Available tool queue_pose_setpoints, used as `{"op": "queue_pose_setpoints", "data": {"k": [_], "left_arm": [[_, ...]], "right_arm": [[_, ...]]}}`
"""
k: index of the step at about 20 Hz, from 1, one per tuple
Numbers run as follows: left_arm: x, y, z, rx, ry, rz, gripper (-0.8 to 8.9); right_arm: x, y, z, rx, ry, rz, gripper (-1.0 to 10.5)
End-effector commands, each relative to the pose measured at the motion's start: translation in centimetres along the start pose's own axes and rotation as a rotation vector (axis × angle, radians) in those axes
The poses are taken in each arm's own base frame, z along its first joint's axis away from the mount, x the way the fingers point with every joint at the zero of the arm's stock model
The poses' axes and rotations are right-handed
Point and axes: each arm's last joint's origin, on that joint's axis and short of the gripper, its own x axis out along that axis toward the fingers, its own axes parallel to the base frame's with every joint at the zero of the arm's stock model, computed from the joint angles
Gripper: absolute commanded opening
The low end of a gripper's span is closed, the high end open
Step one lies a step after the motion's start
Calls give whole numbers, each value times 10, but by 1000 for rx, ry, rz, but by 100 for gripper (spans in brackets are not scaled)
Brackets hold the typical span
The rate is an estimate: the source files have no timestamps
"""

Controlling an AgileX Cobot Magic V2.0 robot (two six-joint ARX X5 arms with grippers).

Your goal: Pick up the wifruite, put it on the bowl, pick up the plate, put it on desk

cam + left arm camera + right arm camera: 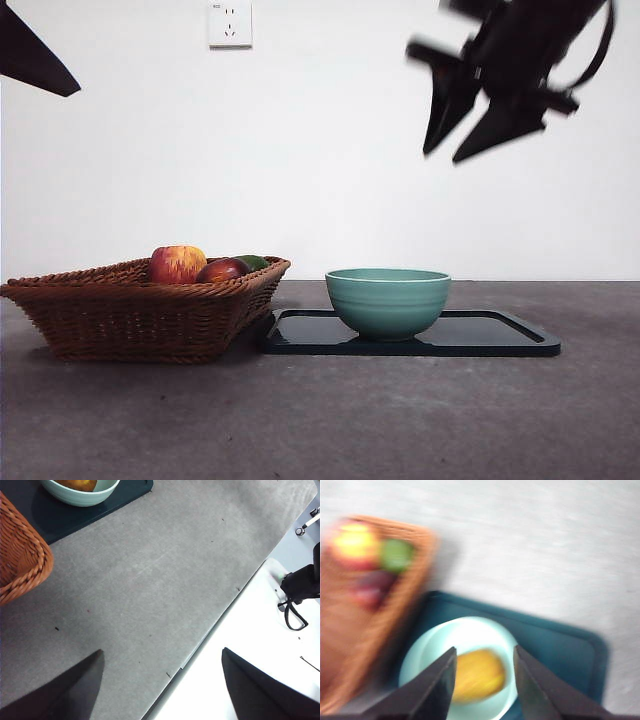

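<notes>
Front view has the desk (320, 420) with the basket (140, 315) at 9 o'clock of the dark tray (500, 335). On the tray sits the bowl (388, 300). Wifruite (477, 675) already lies in it, so step one looks done, blurry though. Right gripper (470, 125) hangs above, jaws apart, empty. Left gripper (160, 680) waits, released too. Moving the plate is what's left.

Mint-green bowl (388, 301) on dark tray (505, 338), wicker basket (140, 310) of fruit beside it on grey counter (320, 420), open pincer (468, 138) blurred high above.
</notes>
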Motion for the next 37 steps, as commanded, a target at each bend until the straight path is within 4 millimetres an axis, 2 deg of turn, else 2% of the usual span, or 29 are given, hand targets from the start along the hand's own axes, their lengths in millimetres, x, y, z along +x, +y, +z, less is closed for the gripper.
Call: {"op": "queue_pose_setpoints", "data": {"k": [1,3,9,14,19,22,37], "left_arm": [[0,-1,2,13,-6,-12,375],[0,-1,2,13,-6,-13,375],[0,-1,3,15,-8,-12,375],[0,-1,3,14,-8,-12,375],[0,-1,3,15,-8,-13,375],[0,-1,3,15,-8,-13,375],[0,-1,3,17,-12,-12,375]], "right_arm": [[-29,10,5,-18,-2,105,183],[-58,17,0,-52,19,144,183],[-119,29,-26,-126,107,145,182],[-151,30,-54,-146,79,176,182],[-152,23,-97,-140,143,215,182],[-150,21,-111,-134,171,263,182],[-150,21,-111,-134,171,260,182]]}}
